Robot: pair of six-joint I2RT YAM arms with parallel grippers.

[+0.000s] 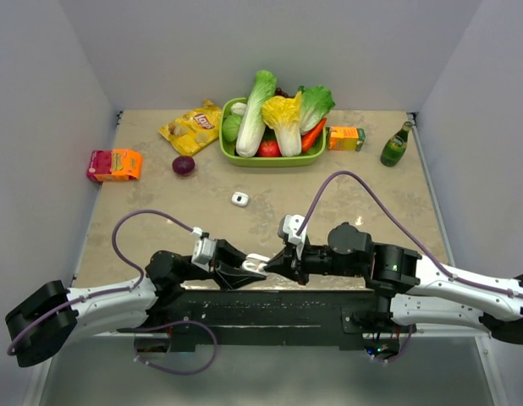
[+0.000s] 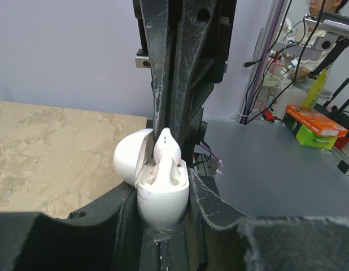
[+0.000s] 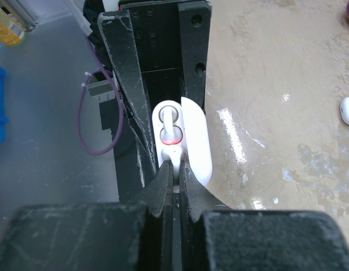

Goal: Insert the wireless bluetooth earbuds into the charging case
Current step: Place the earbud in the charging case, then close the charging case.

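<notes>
- Earbud [image 2: 166,151]: is sitting partway into the case's well. Its lower end is inside and its rounded upper end is standing proud of the rim.
- Axis: the long axis is running straight along the well, in line with the right fingers. The buried end is pointing into the case, the free end back toward the right gripper [image 3: 171,176]. No lean toward the lid is showing.
- Case [image 2: 162,197]: is hanging between the two grippers, its mouth facing the right one. A red glow [image 3: 170,138] is showing inside the mouth.
- Lid [image 2: 131,162]: is standing open to one side of the well, clear of the earbud's path.
- Left gripper [image 1: 255,267]: is clamping narrowly on the case's body, one finger on each flank.
- Right gripper: is pinching its fingers together on the earbud's free end, directly over the case's mouth.
- Step in hand (judged): seating the earbud. This is calling for a push straight along the well's axis with no sideways load, while the left grip is bracing the case. The release is best coming only once the earbud is sitting flush. The retreat should be following the same line, so that nothing is dragging it out or catching the lid.
- Second earbud [image 1: 239,200]: is lying on the table [image 1: 371,211], well apart from the case, on its far side.
</notes>
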